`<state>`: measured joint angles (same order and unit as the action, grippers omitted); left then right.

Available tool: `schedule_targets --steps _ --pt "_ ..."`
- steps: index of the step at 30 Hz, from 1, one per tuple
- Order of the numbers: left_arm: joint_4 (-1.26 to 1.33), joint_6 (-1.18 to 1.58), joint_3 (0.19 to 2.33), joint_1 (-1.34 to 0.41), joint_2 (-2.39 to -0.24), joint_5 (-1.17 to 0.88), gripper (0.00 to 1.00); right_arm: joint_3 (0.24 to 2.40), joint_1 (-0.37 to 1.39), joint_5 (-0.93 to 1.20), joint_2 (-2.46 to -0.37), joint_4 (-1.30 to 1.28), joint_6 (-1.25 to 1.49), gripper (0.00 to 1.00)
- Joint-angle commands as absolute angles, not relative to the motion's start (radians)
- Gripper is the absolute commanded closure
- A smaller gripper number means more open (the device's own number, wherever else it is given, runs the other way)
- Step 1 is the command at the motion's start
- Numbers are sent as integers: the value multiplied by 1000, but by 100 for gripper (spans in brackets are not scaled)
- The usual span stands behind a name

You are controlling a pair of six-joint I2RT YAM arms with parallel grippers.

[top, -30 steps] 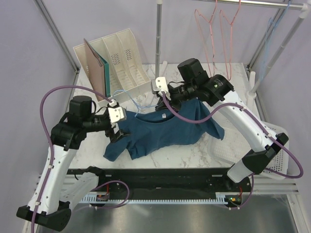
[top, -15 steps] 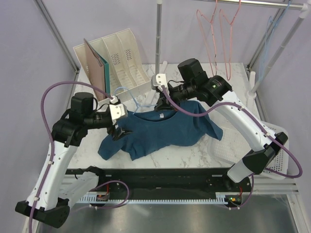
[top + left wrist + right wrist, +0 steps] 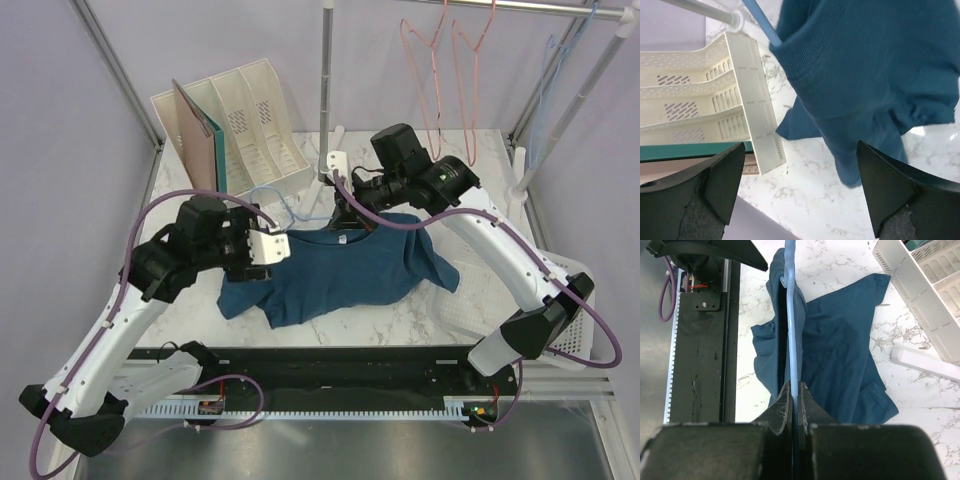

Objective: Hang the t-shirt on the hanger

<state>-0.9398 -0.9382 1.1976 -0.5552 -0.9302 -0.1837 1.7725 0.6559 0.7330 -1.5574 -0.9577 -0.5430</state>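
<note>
The dark teal t-shirt (image 3: 340, 272) is hanging from the held hanger above the middle of the marble-patterned table (image 3: 420, 315), its ribbed collar turned toward the far side, where the light-blue wire hanger (image 3: 791, 325) is entering the neck opening. The right gripper (image 3: 794, 390) is pinching that wire between fingers pressed together, holding the hanger edge-on above the cloth. The left gripper (image 3: 801, 150) is hovering just beside the shirt's shoulder on its own side, fingers spread wide and nothing between them. The knit cotton is reading as light, limp and matte, folding into soft creases and sagging wherever unsupported, so a single pinch is likely to drag a fold rather than the whole garment. The thicker ribbed collar band or the shoulder seam is looking like the best place to take hold. The hanger, by contrast, is appearing thin, stiff and smooth, a rounded wire likely to twist in a grip. Behind, a cream perforated plastic file rack (image 3: 250, 125) is standing, and pink-red wire hangers (image 3: 440, 70) are hanging from a rail (image 3: 520, 8).
</note>
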Motion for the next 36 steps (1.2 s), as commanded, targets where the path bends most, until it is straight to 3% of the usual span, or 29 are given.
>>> schedule_targets --steps 1,6,10,13,24,28,34,36 --pt "-1089 -1080 1235 -581 -937 -57 2 1766 627 689 -1508 -907 -535 100" --pt "-1105 -988 1292 -583 -966 -37 5 1714 627 689 -1464 -899 -572 100" --pt "-928 -962 1165 -583 -833 -8 4 1663 626 686 -1431 -876 -572 100" --pt "-943 -947 1134 -572 -818 -5 5 1672 624 695 -1427 -871 -568 100" --pt "-974 -862 1062 -209 -778 -482 3 1703 618 747 -1388 -862 -537 100" --pt "-908 -862 953 -82 -764 -549 5 1732 611 756 -1384 -861 -528 100" --pt "-902 -913 891 107 -820 -698 15 1736 585 779 -1365 -861 -522 100" --pt "-894 -923 887 152 -845 -741 31 1735 580 782 -1355 -859 -520 100"
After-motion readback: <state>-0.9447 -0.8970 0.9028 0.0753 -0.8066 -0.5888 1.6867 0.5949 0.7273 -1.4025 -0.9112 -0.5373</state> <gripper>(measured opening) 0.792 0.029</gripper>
